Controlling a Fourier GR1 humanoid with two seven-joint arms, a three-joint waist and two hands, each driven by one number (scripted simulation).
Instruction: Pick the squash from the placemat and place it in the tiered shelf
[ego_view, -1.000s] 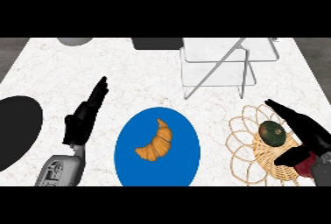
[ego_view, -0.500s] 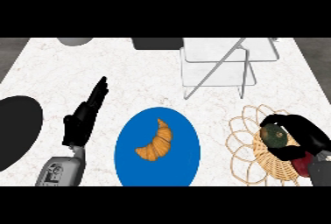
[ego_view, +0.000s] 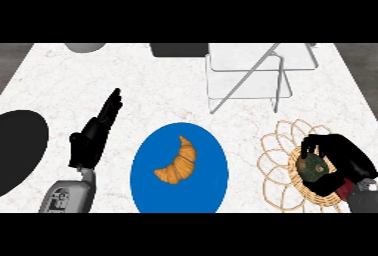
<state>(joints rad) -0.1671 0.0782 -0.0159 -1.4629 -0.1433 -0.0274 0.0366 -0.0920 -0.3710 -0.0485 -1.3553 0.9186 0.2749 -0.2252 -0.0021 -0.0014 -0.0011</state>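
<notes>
The view looks from the robot's head steeply down onto the counter (ego_view: 148, 75), facing forward and unmirrored: the left hand (ego_view: 88, 145) shows at lower left, the right hand (ego_view: 343, 155) at lower right. It is near enough that the counter fills the frame, with the shelf (ego_view: 251, 80) at the far edge and the plate (ego_view: 210, 185) at the near one.

One round blue plate (ego_view: 151, 187) is carrying one golden croissant (ego_view: 179, 161). Right of it, one woven wicker placemat (ego_view: 314, 196) is bearing one dark green squash (ego_view: 315, 166); beyond it, one clear tiered shelf (ego_view: 251, 75) is standing.
</notes>
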